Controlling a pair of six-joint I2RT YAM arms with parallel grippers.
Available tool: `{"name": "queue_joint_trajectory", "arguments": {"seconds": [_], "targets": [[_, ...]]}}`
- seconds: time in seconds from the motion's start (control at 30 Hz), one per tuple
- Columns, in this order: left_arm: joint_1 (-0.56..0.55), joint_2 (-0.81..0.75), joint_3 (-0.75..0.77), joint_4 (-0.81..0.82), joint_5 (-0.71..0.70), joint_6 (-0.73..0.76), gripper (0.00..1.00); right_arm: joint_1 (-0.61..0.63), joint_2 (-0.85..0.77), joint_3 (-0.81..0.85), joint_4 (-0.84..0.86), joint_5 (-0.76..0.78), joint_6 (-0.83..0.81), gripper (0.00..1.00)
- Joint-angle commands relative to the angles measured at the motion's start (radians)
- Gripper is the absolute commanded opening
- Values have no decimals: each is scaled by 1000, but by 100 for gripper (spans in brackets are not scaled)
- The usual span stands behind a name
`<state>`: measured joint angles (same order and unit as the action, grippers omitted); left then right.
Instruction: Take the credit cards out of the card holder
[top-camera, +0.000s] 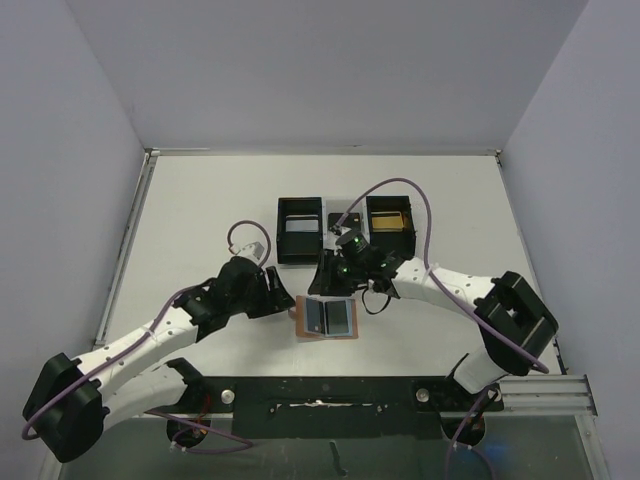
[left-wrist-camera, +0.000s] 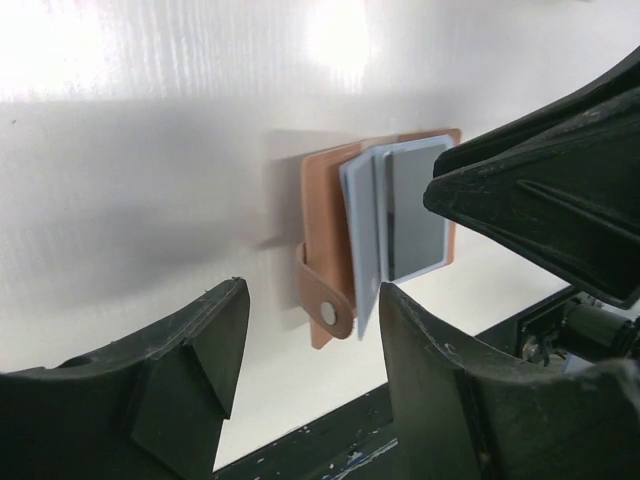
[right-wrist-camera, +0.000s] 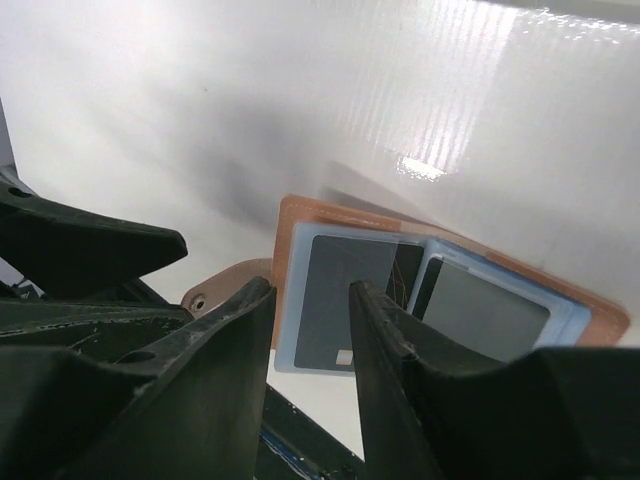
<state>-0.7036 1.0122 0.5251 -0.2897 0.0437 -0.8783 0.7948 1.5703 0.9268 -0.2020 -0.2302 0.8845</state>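
Nearest me, the small tan-brown leather bifold card holder (top-camera: 327, 320) lies open on the white tabletop (top-camera: 200, 220), light blue lining facing up. Its little side tab (left-wrist-camera: 325, 305) points toward the left arm. Something dark and flat shows in each blue pocket, can't tell if that's a card. The left fingers (top-camera: 284, 303) sit just beside the tab, about half open with nothing in them. The right fingers (top-camera: 333, 278) hang over the holder's far edge with only a narrow gap between them. Nothing's clamped as far as I can see, but whether they touch the leather, no idea. Further back there's a black compartment tray (top-camera: 283, 245), with a silver-grey card (top-camera: 300, 224) in its left bin and a gold card (top-camera: 388, 217) in its right one.
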Motion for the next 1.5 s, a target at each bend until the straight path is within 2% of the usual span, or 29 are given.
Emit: {"name": "queue_joint_trajectory", "arguments": {"seconds": [0.0, 0.27, 0.5, 0.63, 0.73, 0.93, 1.2, 1.47], "targets": [[3, -31, 94, 8, 16, 21, 54, -5, -119, -34, 53, 129, 40, 35], [-45, 35, 237, 60, 163, 53, 46, -6, -233, -155, 88, 331, 108, 33], [-133, 217, 244, 133, 101, 72, 29, -2, -308, -281, 219, 403, 105, 33], [-135, 263, 174, 196, 38, 69, 26, -2, -340, -337, 275, 350, 109, 34], [-125, 312, 116, 289, 64, 94, 25, 1, -340, -344, 291, 293, 125, 36], [-114, 393, 54, 294, -5, 109, 19, 23, -285, -361, 426, 159, 122, 38], [-108, 309, -84, 383, -33, 106, 18, 58, -147, -304, 397, 141, 108, 38], [-106, 332, -96, 389, -24, 112, 18, 75, -37, -206, 243, 194, 81, 38]]}}
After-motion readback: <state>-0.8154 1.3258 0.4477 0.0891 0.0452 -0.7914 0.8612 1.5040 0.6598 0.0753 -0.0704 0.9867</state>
